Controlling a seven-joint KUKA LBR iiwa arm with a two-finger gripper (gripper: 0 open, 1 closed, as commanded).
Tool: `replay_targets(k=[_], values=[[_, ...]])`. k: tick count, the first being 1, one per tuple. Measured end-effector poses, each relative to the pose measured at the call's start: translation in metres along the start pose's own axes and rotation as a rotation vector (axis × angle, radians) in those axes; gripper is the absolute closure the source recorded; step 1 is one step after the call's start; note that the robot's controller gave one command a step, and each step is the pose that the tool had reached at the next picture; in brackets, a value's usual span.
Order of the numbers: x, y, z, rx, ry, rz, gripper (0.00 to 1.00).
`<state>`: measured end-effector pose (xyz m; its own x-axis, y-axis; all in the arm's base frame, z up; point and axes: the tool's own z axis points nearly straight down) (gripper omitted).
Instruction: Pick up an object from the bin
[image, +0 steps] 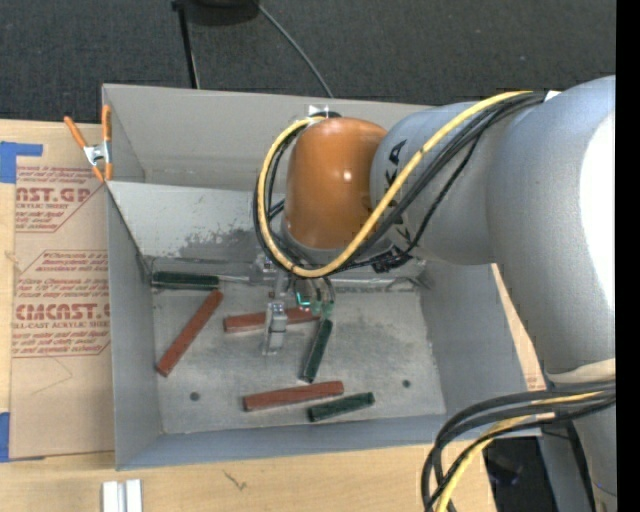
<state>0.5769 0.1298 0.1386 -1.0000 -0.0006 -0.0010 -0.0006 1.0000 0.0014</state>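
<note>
**Arm** (520, 180): one, grey, entering from the right, with an orange cover (330, 185) at the wrist. It reached down over the middle of the bin.

**Bin** (180, 130): one, grey metal, holding six loose sticks spread flat on its floor, not heaped.

**Gripper** (276, 325): one, low over the centre of the floor. Whether it was open or closed could not be told.

**Relation:** the mid red stick (245, 323) lay directly under the gripper with its long axis running left to right. Most of its visible length stuck out on the left. It was judged the likely pick, since a straight descent would meet it.

**Red sticks:** three.
- The mid one, as above.
- The left red stick (188, 334), slanted and apart from the rest.
- The near red stick (292, 397), by the near wall.

**Green sticks:** three.
- The far green stick (185, 281), at the far left.
- The slanted green stick (316, 352), just right of the gripper.
- The near green stick (340, 405), just beside the near red stick's right end.
</note>
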Motion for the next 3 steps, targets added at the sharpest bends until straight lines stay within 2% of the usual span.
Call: replay_targets(k=[1, 2, 3], values=[[0.010, -0.029, 0.068, 0.000, 0.000, 0.069, 1.00], [0.010, -0.029, 0.068, 0.000, 0.000, 0.069, 1.00], [0.012, -0.027, -0.091, -0.001, -0.005, 0.087, 1.00]])
